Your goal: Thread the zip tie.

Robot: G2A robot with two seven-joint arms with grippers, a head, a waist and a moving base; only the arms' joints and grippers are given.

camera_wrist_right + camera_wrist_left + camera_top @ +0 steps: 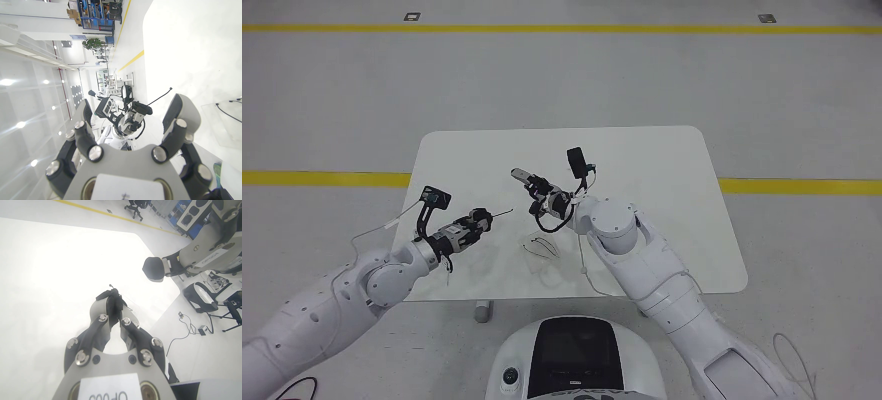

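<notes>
The left gripper (480, 216) is clenched on a thin black plastic zip tie (500, 213), held up over the near left part of the white rounded table (662, 170). One end of the tie is pinched between the dark pads and the rest pokes out towards the middle of the table. From the left wrist camera the fingers (111, 302) are pressed together around the strap. From the right wrist camera the free end of the tie (160, 96) rises at a slant and ends in a small knob. I take that for the locking head, though it is too small to be sure.

The right gripper (532, 190) hangs over the middle of the table with its fingers spread wide and nothing in them. It faces the left gripper and is near the tie's free end without touching it. On the table near the robot lies a clear plastic piece (539, 247) with more black ties on it. I cannot tell whether it is a sheet or a tray.

I'd say threading has not begun, since the tie is straight and held at one end only. The next move seems to call for the right gripper to close on the free end squarely. The two ends would then be brought together, tail lined up with the head's slot, which leaves little room for error.
</notes>
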